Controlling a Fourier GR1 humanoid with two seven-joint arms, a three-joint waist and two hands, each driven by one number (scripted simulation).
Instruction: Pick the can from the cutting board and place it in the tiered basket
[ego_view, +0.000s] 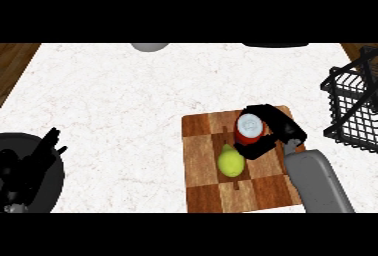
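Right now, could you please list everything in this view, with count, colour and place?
Counter: one, white marbled, under everything.
Cutting board: one, brown checkered wood, lower centre-right.
Can: one, red with pale top, upright on the board.
Fruit: one, yellow-green, on the board beside the can.
Tiered basket: one, black wire, right edge.
Round object: one, dark grey, lower left corner.
Grey object: one, cut off at top edge.
Dark object: one, cut off at top edge.
Right hand: one, black, curled round the can.
Left hand: one, black, open, resting lower left.
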